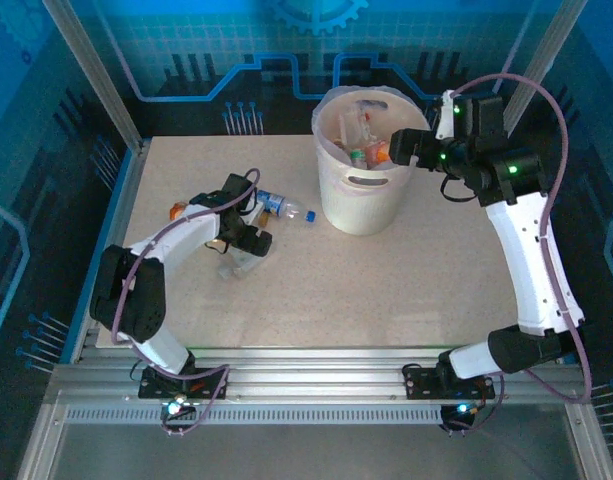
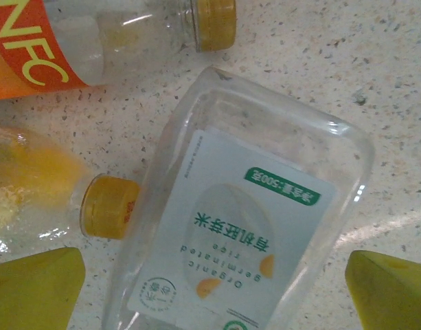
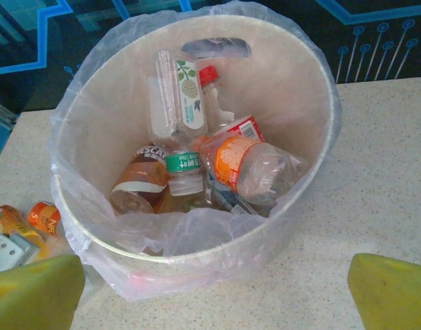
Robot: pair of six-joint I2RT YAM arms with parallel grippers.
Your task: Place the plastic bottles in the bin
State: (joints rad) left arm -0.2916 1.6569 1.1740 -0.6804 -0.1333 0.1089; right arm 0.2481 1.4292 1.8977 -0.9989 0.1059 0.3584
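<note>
Hovering wide open over a clear bottle (image 2: 244, 227) at left centre of the top view, the left gripper (image 1: 244, 243) could snag the yellow-capped bottle (image 2: 31, 185) just beside it when closing, while the right gripper (image 1: 406, 150), wide and empty, hangs at the bin (image 1: 356, 205), upper centre.

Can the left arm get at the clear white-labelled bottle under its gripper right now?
Probably yes: the open left gripper straddles the clear bottle lying on the table, though a yellow-capped bottle crowds one side.
</note>
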